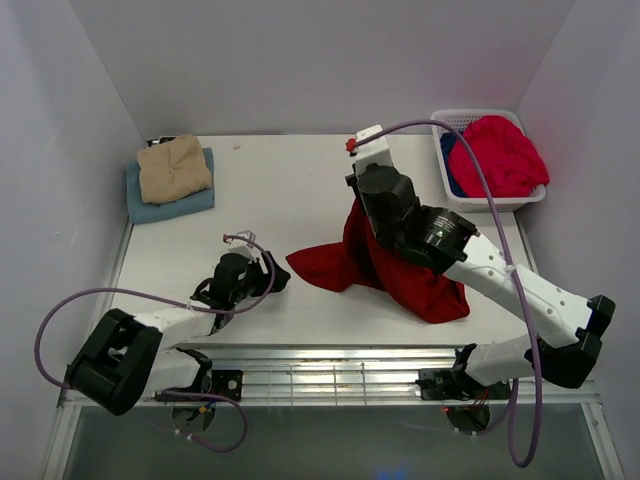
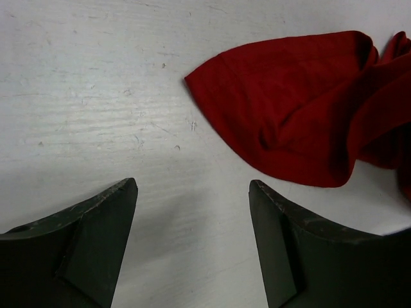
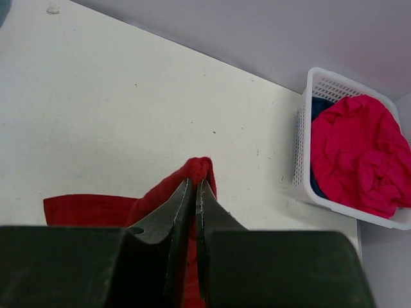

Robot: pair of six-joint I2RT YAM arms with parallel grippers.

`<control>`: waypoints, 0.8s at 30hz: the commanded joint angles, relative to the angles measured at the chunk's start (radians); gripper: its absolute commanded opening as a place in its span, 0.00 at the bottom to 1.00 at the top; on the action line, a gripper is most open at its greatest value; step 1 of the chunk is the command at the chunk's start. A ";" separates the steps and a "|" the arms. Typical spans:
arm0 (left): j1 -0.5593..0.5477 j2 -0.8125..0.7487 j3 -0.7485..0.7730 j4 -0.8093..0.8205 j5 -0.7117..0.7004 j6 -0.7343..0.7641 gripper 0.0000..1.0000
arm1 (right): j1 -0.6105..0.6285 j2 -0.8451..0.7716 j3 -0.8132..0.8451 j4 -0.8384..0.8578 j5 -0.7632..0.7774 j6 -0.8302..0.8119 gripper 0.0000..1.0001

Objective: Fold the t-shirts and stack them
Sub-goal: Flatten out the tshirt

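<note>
1. Top external: finds the dark red shirt (image 1: 410, 285) at the middle of the worktop (image 1: 280, 180), partly spread flat and partly drawn up into a peak under the right end effector (image 1: 360, 207). Reads the lift as a way of pulling one edge clear of the surface for folding.
2. Notes the left end effector (image 1: 277, 277) low over the surface, just beside the shirt's left corner and apart from the cloth. Judges it placed to take that corner.
3. Records the tan shirt (image 1: 173, 168) folded on top of the light blue shirt (image 1: 190, 205) at the far left, well apart from the work; takes this for the stack in progress. Records the pinkish-red shirt (image 1: 500, 155) heaped over the deep blue shirt (image 1: 447, 155) in the basket (image 1: 500, 203) at far right, not yet folded.
4. Left wrist: confirms jaws standing wide over bare surface, holding nothing. Places the shirt's rounded hem ahead and to the right, near but not touching. Sees open room left of the hem for an approach.
5. Right wrist: confirms fingers pressed narrow, pinching a ridge of dark red cloth at the tips. Shows bare worktop beyond, with the basket wall at right against the far corner.
6. Rates the room as ample between shirt and stack, but tighter toward the near edge, with the shirt's right lobe lying close to it.
</note>
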 commanded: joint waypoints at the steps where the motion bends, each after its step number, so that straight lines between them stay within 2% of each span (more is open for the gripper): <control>1: -0.008 0.107 0.060 0.155 0.038 0.025 0.80 | 0.000 -0.095 -0.022 0.061 0.043 0.014 0.08; 13: -0.029 0.368 0.196 0.226 -0.017 0.083 0.79 | -0.003 -0.212 -0.125 0.061 0.067 0.040 0.08; 19: -0.082 0.472 0.305 0.134 -0.178 0.128 0.75 | -0.003 -0.256 -0.171 0.061 0.078 0.053 0.08; 24: -0.118 0.506 0.383 -0.050 -0.340 0.135 0.69 | -0.005 -0.299 -0.216 0.062 0.090 0.062 0.08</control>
